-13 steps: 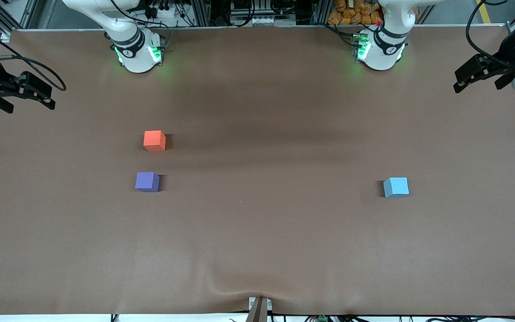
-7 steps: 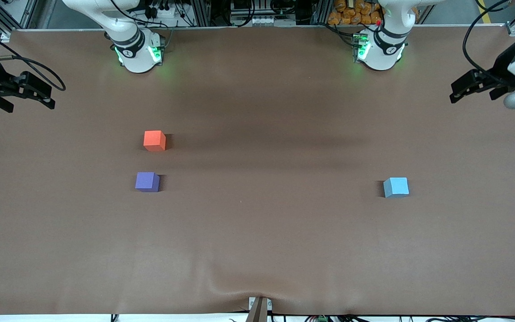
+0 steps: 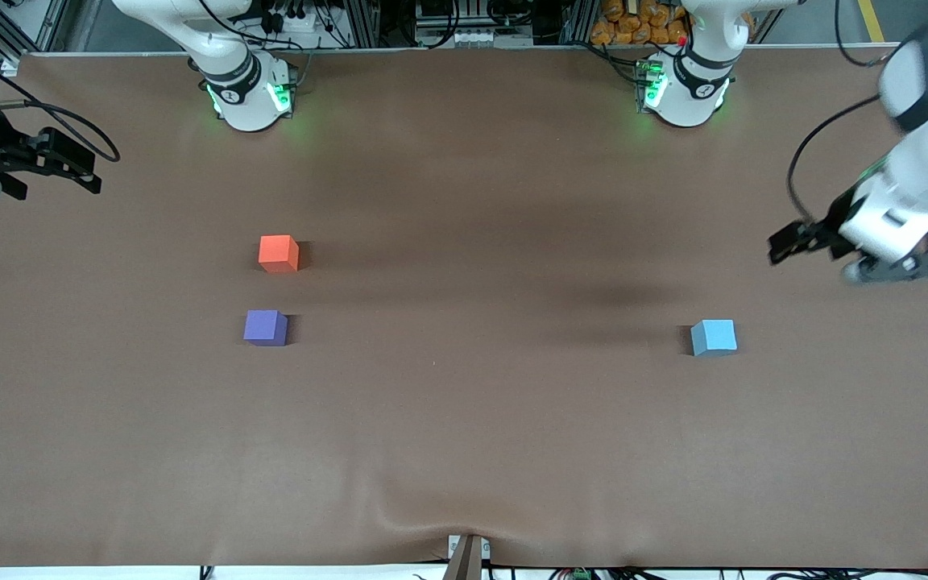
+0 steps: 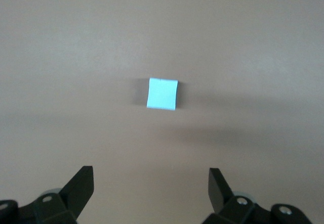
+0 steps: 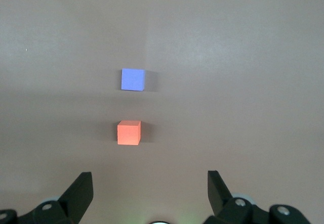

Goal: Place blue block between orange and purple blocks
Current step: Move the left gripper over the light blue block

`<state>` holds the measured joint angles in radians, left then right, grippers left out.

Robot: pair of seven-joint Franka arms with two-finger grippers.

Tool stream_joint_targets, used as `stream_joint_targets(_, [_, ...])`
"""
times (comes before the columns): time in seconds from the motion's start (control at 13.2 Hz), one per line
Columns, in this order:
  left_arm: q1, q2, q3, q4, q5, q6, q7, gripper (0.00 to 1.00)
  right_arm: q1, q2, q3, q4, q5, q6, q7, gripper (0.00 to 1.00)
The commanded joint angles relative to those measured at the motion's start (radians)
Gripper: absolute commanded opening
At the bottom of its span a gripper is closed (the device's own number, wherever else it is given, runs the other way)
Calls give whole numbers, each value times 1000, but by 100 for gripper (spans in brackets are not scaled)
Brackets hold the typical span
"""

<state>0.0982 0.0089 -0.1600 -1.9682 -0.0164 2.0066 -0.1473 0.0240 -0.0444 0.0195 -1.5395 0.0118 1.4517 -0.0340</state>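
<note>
Over the table's left-arm end, the left gripper (image 3: 786, 242) hangs spread near the blue block (image 3: 713, 337).

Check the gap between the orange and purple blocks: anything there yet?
Nothing: bare table between the orange block and the purple block, seen in front and right wrist views.

blocks counted: 3 | blue block (image 3: 713, 337): 1 | orange block (image 3: 278, 253): 1 | purple block (image 3: 265, 328): 1 | grippers counted: 2 | arms counted: 2

white arms (image 3: 915, 161), black cables, green-lit bases (image 3: 250, 97), black gripper fingers (image 4: 81, 186).
</note>
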Motion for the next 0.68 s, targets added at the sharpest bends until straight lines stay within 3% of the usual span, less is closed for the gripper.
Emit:
stream_joint_targets(0.0, [2,86,-1,-95,16,191,18,100,-4,8,2,19,5,-16,-14,100])
stream_joint_targets(0.38, [43,279,-4,-115,79,431,22,100,-9,8,2,21,5,-16,-14,100])
stream_joint_targets(0.61, [34,341,-9,-97,78,460,20,100,-9,8,2,21,10,-14,-14,100])
